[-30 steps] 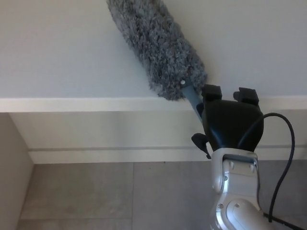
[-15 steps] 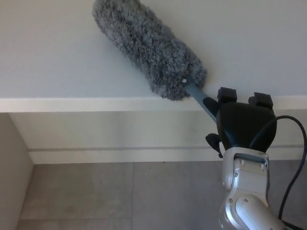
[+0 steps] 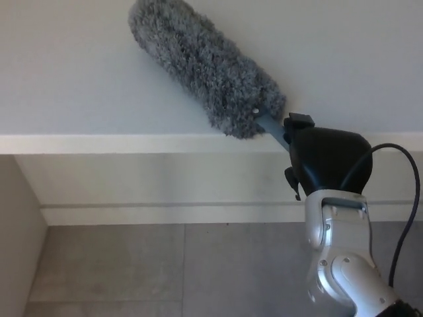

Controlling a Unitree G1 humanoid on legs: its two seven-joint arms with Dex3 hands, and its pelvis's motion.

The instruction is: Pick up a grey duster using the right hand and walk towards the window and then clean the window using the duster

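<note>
My right hand [image 3: 324, 162] rises from the lower right, black fingers shut on the blue-grey handle [image 3: 272, 127] of the grey fluffy duster [image 3: 205, 66]. The duster head slants up and to the left, lying on the pale top of the white sill [image 3: 132, 143]. Its lower end overlaps the sill edge. My left hand does not show.
Below the sill runs a white wall with a skirting board [image 3: 165, 212], then grey floor tiles [image 3: 145, 271]. A beige wall or panel [image 3: 16, 238] stands at the far left. A black cable [image 3: 406, 198] loops beside my right forearm.
The duster head has swung left and down across the sill, then barely moved. My right hand shifted right and turned, so the fingertips now show less.
</note>
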